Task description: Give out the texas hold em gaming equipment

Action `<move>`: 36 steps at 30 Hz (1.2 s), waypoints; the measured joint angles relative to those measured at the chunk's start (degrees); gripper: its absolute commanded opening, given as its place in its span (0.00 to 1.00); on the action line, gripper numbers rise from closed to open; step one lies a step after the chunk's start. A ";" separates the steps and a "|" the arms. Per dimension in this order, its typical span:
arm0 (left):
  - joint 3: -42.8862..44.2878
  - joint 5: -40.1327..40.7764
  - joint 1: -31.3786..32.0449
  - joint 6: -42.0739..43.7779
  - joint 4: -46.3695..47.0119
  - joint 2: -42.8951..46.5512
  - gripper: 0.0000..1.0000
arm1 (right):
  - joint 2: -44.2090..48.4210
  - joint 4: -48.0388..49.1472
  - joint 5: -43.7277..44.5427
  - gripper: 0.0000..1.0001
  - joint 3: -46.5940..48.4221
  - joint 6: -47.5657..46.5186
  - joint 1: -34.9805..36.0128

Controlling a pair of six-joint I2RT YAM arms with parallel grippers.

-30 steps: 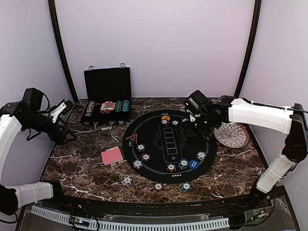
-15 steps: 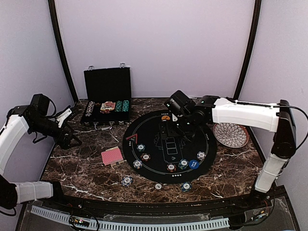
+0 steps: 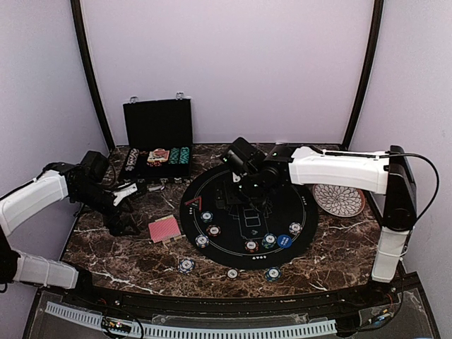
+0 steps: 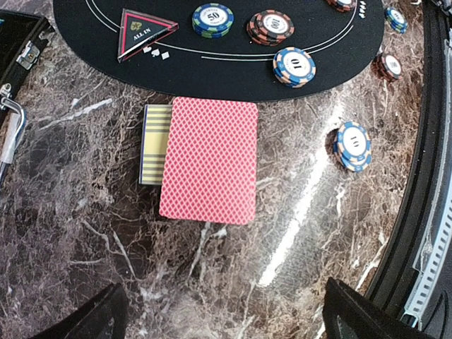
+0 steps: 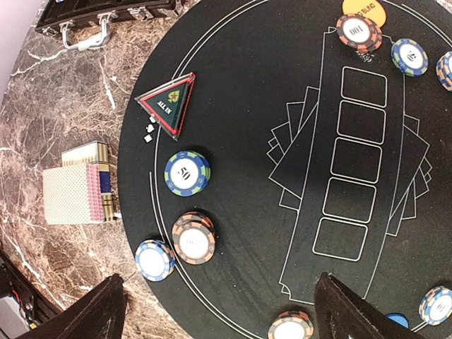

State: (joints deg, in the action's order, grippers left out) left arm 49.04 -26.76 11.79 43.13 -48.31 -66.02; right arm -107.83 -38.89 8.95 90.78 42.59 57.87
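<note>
One stack of red-backed playing cards (image 4: 210, 160) was what the coming move seemed to turn on. It lay on the table (image 4: 85, 233) just off the near-left rim of the round black mat (image 4: 233, 63), partly covering a flat gold-striped box (image 4: 153, 145) that stuck out on one side. In the left wrist view the stack sat straight ahead of the left claw (image 4: 226, 326), centred between its fingers (image 4: 88, 319), which stood wide apart and held nothing. The stack's long axis ran away from the claw, so the fingers spanned its short width. Closing on it would likely need a descent and little turning. The left arm was clearly the nearer one. From above, the right claw (image 3: 239, 196) hovered over the mat's far half, well apart from the cards, its jaws likewise spread and empty.

The card backs showed a fine red lattice print, with rounded corners and a squared stack edge. Thin and slick, they would probably slide on the glossy brown marble. Striped poker chips (image 4: 294, 66) lay singly and in short stacks around the mat's edge, a few on the bare table. An orange marker disc (image 5: 364, 10) sat at the mat's far rim. A triangular "ALL IN" plaque (image 4: 145, 32) rested on the mat's matte surface near the cards.
</note>
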 measured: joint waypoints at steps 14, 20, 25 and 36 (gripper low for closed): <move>0.57 8.61 10.29 -4.20 7.08 -9.25 0.99 | -1.46 2.12 -3.10 0.97 0.70 0.02 0.11; 1.07 11.28 12.59 -5.70 9.51 -13.00 0.99 | -1.44 3.56 -3.21 0.98 0.15 0.33 0.11; 1.07 13.22 14.38 -6.80 11.10 -14.60 0.99 | -1.44 3.82 -3.23 0.98 -0.83 0.59 0.11; 1.07 16.17 15.98 -7.87 13.18 -16.63 0.99 | -1.44 4.17 -3.37 0.99 -1.18 0.85 0.11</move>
State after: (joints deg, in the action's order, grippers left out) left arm 50.11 -10.59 27.77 35.27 -35.14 -82.65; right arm -109.27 -34.72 5.58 89.60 43.44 57.98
